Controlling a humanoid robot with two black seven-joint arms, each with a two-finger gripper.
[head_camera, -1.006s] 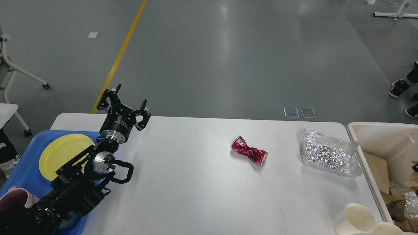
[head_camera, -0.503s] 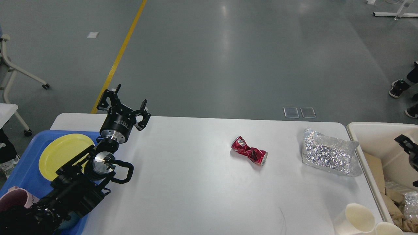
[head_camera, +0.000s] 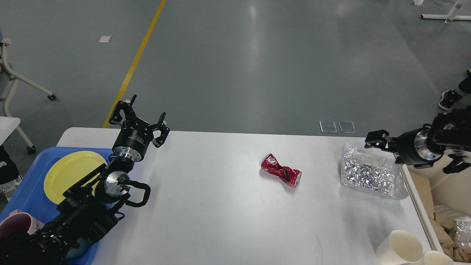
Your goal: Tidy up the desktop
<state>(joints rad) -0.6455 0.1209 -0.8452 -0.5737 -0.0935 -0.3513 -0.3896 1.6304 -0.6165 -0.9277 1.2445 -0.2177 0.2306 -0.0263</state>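
The white desktop [head_camera: 220,217] holds a crushed red can [head_camera: 281,173] near the middle and a crinkled silver foil bag [head_camera: 369,175] at the right. Two white paper cups [head_camera: 401,247] stand at the front right corner. My left gripper [head_camera: 141,117] is open and empty, raised over the desktop's far left, beside the blue tray. My right gripper [head_camera: 377,139] reaches in from the right, just above the foil bag's far edge. It is seen side-on and dark, with its fingers open.
A blue tray [head_camera: 22,191] at the left holds a yellow plate [head_camera: 71,173] and a pink cup [head_camera: 16,225]. A cream-white bin [head_camera: 414,191] with paper and foil scraps stands off the desktop's right edge. Grey floor lies beyond the far edge.
My right arm came into view over the bin and swung left and up to the foil bag's far edge. The left arm, can, bag and cups have not moved.
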